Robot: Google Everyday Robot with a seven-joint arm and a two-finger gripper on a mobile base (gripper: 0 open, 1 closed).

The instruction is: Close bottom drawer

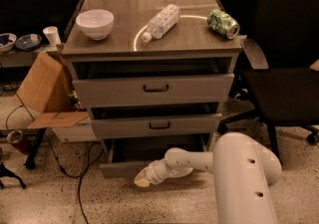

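The bottom drawer [119,168] is the lowest of three grey drawers and stands pulled out a little, its dark interior showing above its front. The two drawers above it, the top one [154,88] and the middle one [158,125], are also slightly out, each with a small dark handle. My white arm reaches in from the lower right. My gripper [141,179] sits low at the front of the bottom drawer, near its middle, and hides the handle there.
On the cabinet top stand a white bowl [94,23], a lying plastic bottle [160,21] and a green can [223,23]. A black office chair [284,68] stands right of the cabinet. A cardboard box [47,93] and cables lie on the floor at left.
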